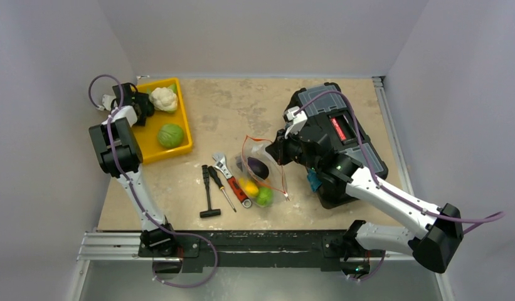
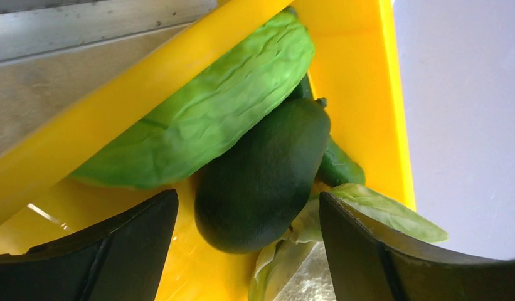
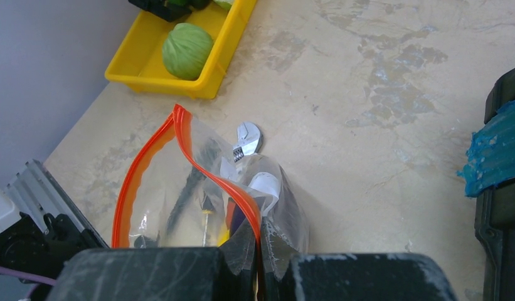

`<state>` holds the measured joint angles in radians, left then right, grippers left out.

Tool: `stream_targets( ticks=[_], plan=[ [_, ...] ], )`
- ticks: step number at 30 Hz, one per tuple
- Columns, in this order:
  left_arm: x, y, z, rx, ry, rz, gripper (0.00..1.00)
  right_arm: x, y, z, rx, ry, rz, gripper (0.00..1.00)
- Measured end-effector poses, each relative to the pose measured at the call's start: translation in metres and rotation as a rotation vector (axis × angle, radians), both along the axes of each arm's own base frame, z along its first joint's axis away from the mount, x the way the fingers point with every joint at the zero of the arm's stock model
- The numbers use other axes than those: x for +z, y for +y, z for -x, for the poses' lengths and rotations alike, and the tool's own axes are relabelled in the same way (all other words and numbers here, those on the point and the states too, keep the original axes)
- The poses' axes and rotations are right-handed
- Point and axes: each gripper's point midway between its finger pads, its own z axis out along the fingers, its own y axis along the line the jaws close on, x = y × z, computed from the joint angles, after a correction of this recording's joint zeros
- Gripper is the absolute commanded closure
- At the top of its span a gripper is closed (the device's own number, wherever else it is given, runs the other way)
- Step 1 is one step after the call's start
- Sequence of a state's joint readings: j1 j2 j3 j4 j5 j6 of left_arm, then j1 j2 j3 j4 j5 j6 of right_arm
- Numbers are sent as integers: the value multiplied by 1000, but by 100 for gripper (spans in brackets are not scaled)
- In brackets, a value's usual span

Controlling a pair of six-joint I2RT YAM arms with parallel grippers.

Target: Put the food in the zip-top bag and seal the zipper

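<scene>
We see the right gripper [image 3: 258, 276] clamped on the zip-top bag [image 1: 262, 172], its two fingers pressed together on the plastic right at the zipper [image 3: 178, 119]. The bag sits near the middle of the counter [image 1: 242, 106], just left of a black toolbox [image 1: 342, 125]. From the right wrist view, the red-orange strip splits into two lips that stand apart, so the mouth of the bag gapes open toward the left arm's side. Inside the clear plastic we make out a dark purple eggplant [image 1: 258, 168], a yellow piece [image 1: 248, 187] and a green piece [image 1: 264, 196]. The last two lie at the near end of the bag.

Just beside the bag lie a red-handled wrench [image 1: 233, 182], a screwdriver [image 1: 220, 185] and a black T-handled tool [image 1: 207, 195].

The left gripper [image 2: 248, 251] is spread wide inside the yellow tray [image 1: 191, 135] at the far left of the counter. One finger stands on each side of a dark green piece [image 2: 261, 169], and neither touches it in the left wrist view. That piece leans against a lighter green, wrinkled piece [image 2: 204, 106] propped on the tray wall. A cauliflower [image 1: 162, 98] and a cabbage [image 1: 170, 135] rest in the same tray.
</scene>
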<state>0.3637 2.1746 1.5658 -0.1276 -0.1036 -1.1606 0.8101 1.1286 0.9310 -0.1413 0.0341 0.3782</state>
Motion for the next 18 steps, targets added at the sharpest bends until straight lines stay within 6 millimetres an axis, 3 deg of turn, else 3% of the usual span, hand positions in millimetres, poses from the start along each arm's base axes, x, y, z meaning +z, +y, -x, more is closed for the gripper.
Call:
stream_targets(
  ticks=[4, 9, 14, 18],
  plan=[
    [1, 4, -9, 7, -18, 1, 48, -2, 0, -1, -2, 6, 2, 100],
    [0, 5, -9, -14, -10, -22, 71, -4, 0, -2, -6, 13, 4, 100],
    [0, 5, -7, -31, -6, -41, 79, -4, 1, -1, -5, 22, -5, 100],
    [1, -1, 8, -38, 11, -42, 83, -4, 2, 0, -5, 31, -13, 100]
  ],
)
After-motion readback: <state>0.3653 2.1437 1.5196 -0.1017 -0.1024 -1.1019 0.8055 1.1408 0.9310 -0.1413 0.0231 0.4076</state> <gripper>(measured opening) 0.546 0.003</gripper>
